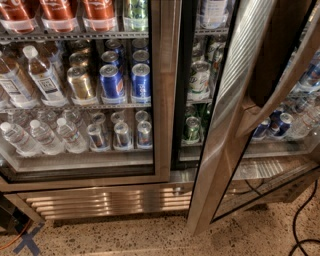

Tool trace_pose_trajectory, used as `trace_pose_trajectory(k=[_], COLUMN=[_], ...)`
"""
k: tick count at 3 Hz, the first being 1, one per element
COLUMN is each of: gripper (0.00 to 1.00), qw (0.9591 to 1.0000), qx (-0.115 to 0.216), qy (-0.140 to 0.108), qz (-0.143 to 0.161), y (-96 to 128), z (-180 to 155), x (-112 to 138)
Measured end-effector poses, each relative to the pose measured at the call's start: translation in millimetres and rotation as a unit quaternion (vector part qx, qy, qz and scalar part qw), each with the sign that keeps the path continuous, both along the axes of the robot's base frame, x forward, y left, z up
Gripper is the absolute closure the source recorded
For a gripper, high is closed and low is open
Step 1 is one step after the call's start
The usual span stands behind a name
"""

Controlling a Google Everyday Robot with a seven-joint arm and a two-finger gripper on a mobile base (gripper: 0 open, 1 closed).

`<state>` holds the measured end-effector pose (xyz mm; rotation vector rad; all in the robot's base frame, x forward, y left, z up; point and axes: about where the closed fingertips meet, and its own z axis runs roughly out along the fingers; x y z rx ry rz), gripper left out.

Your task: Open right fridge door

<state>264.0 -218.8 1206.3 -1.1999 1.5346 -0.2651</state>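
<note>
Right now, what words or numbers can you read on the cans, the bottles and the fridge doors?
No text can be read anywhere.
Blue cans: logo too blurred to read.
Water bottle labels: dark, too small to read.
Red bottles on the top shelf: labels blurred.
Right fridge door: open, no sign visible on it.
The claw is not in view.

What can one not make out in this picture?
The gripper: nowhere in the camera view, presumably beyond an edge.
The right fridge door: top and hinge side cut off by upper and right edges.
The cans behind its glass: labels blurred, partly hidden by the handle.
</note>
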Motion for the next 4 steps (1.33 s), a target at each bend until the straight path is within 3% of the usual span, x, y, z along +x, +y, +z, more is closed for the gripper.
trace_pose_trajectory(k=[2, 3, 4], gripper=[0.03, 0.21, 0.18], qw=[1.0, 1.0, 1.0], qx=[0.0, 0.0, 0.0], qy=[0.0, 0.0, 0.0], qz=[0.0, 0.0, 0.0], y=[0.0, 0.0, 0.0], z=[0.0, 0.0, 0.0], x=[0.0, 0.0, 0.0])
